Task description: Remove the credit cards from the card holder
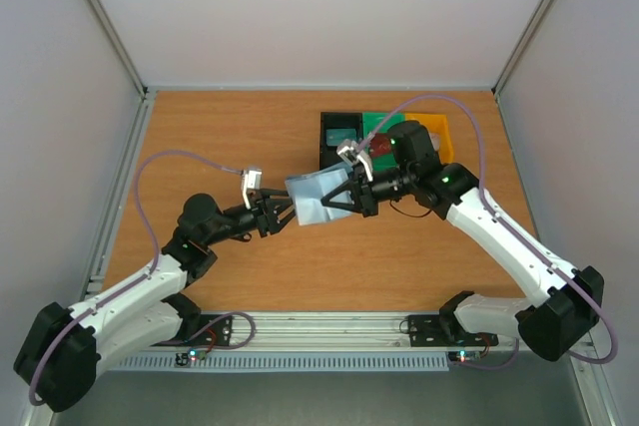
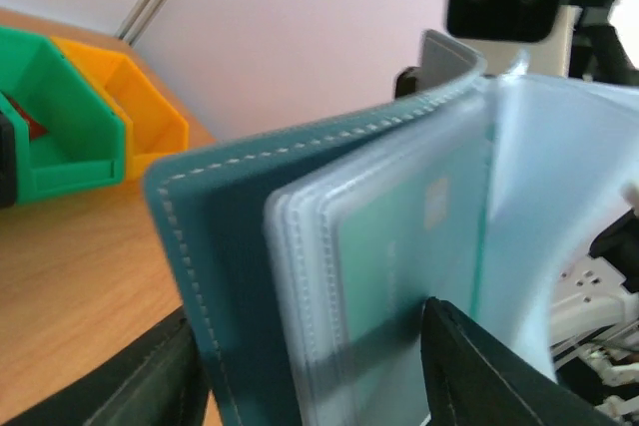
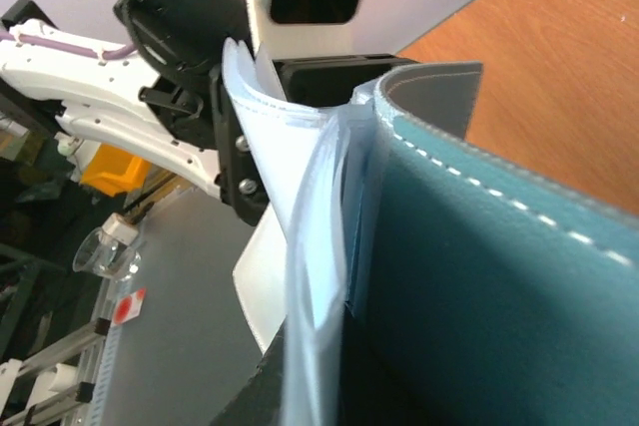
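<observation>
The card holder (image 1: 312,197) hangs open above the middle of the table, between the two arms. Its blue-grey stitched cover (image 2: 230,246) and clear pocket leaves fill the left wrist view. One pocket holds a greenish credit card (image 2: 409,246). My left gripper (image 1: 285,212) meets the holder from the left, and its jaws (image 2: 308,316) stand apart on either side of the cover and the pocket stack. My right gripper (image 1: 351,197) is shut on the holder's other side, where a dark finger (image 3: 290,386) presses the leaves against the cover (image 3: 479,276).
Three small bins stand in a row at the back right: black (image 1: 329,127), green (image 1: 374,119) and yellow (image 1: 439,132). Something red (image 1: 383,143) lies in the green bin. The right arm reaches over these bins.
</observation>
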Robot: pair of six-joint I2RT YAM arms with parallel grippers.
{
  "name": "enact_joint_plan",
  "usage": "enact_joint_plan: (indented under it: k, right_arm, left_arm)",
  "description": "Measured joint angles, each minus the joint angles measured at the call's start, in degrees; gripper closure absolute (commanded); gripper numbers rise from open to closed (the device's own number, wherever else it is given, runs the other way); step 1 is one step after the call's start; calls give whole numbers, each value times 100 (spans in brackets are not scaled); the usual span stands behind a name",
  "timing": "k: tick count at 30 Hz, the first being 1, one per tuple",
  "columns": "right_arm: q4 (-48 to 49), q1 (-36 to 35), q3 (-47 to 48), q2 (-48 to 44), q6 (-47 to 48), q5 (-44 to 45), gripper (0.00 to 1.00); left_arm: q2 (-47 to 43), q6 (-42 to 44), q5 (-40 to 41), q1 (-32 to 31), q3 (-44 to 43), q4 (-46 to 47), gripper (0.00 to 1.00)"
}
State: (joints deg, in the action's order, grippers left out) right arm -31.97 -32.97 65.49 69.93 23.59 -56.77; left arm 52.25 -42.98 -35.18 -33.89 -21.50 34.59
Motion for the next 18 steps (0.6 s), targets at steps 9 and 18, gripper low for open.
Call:
enact_joint_plan:
  k: [9,18]
  right_arm:
    - [304,413,13,391,111,-341,99]
    - [656,448,162,520,0,-800,99]
  left_arm:
    - [-179,61,-219,120,-52,13,39]
    - [-247,181,-483,133,-509,160,100]
